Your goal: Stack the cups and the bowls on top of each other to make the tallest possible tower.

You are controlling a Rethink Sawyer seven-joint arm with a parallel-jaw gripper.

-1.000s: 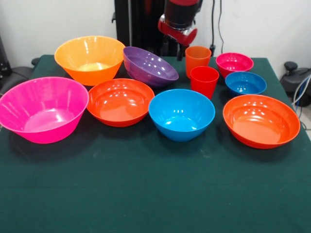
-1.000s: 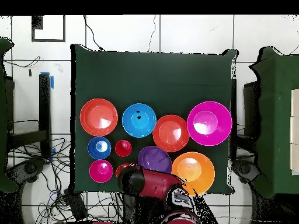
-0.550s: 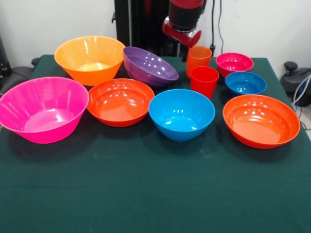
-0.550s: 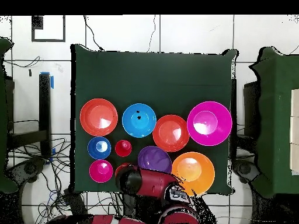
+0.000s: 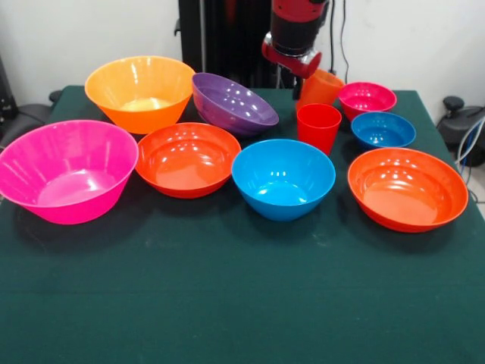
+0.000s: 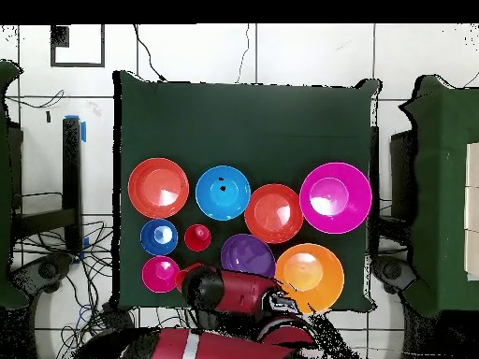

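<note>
Where it stands, orange cup (image 5: 321, 89) — glossy — tilts.

A robotics laboratory test cell. A table covered in dark green cloth (image 5: 242, 303) stands on a floor of white tiles with dark joints (image 6: 309, 51), before a plain white wall (image 5: 409, 38). A red and black robot arm (image 6: 239, 292) rises from a black pedestal column (image 5: 220, 34) at the table's far side. Loose black cables (image 6: 56, 271) trail over the floor, and bright plastic bowls (image 5: 282, 178) are laid out as test objects.
</note>
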